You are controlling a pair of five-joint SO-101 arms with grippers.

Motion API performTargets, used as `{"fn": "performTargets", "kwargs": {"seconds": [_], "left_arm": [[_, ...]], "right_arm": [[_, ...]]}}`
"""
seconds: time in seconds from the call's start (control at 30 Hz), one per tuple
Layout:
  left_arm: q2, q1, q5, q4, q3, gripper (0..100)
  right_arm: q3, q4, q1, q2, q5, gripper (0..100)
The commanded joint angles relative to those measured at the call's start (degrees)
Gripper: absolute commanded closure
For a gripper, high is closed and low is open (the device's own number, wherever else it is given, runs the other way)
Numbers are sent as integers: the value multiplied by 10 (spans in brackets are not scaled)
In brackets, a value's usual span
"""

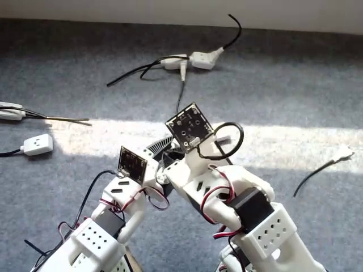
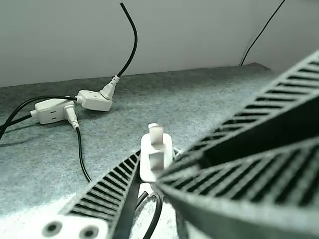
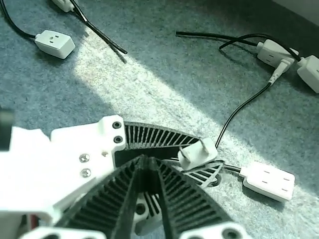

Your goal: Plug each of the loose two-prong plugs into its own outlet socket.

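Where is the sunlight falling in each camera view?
High view: a bright band crosses the carpet mid-frame; the far side is shaded. Left wrist view: carpet mostly shaded, brightening near the plug. Right wrist view: the band runs diagonally across the carpet.

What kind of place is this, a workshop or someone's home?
Probably an indoor test area: grey carpet running to a plain pale wall, with white outlet blocks and black cords scattered before two robot arms.

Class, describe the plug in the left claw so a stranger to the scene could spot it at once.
On the grey carpet, find the left arm. Its claw pinches a small white two-prong plug between black ribbed fingers. It alone is gripped; the other loose plug lies on the carpet.
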Motion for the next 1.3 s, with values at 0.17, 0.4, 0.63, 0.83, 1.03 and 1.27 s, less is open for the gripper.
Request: {"fn": "performTargets", "kwargs": {"seconds": [0.17, 0.4, 0.63, 0.83, 1.03, 1.27], "left_arm": [[-69, 15, 4, 44, -6, 934], [-193, 12, 4, 154, -4, 934], [-282, 10, 4, 208, 15, 934], [-266, 10, 2, 208, 16, 934], [-227, 11, 0, 206, 17, 934], [-197, 15, 0, 175, 17, 934]], "right_arm": [[43, -95, 103, 3, 50, 991], [57, -158, 191, 70, 69, 991], [53, -168, 202, 114, 69, 991], [52, -147, 223, 41, 72, 991], [13, -80, 245, -52, 74, 991], [0, -59, 178, -63, 69, 991]]}}
